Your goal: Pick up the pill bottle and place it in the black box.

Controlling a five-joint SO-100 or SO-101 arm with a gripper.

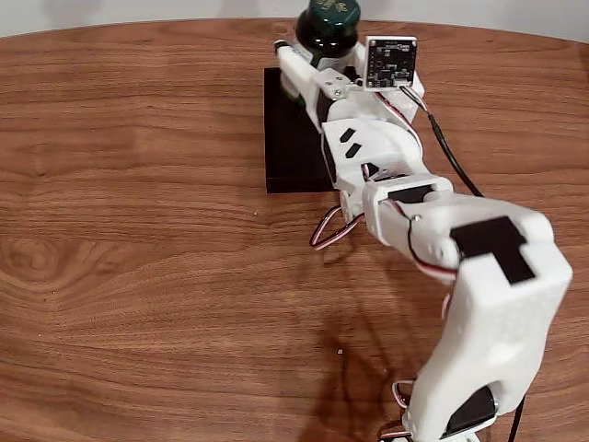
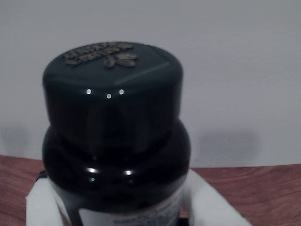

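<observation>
You've got the desk [image 1: 138, 230] spread out wide and brown under everything, and your arm [image 1: 479, 285] stretches from the near edge right out toward the far side, which is why it looks so long and low in the fixed view. It needs that reach because the black box [image 1: 290, 138] sits way out there, just below and a bit to the left of the hand [image 1: 317, 69] as the fixed view shows it.

The hand itself is closed around the pill bottle [image 2: 115, 136]. In the wrist view you can see a white finger [image 2: 44, 202] on each side of the body, down around the label [image 2: 131, 214], with the cap [image 2: 113, 89] and shoulder poking up free above them. Grabbing it low like that keeps the bottle upright and stops it swinging, so that makes sense to me.

The bottle looks lifted off the desk, held over the far part of the box or right at its far edge. Honestly I can't tell which from the fixed view, since the hand covers the bit where the bottom would be.

My guess is you're at the carry-over stage, nearly done. I'd lower it so the bottom clears the wall before you let go.
</observation>
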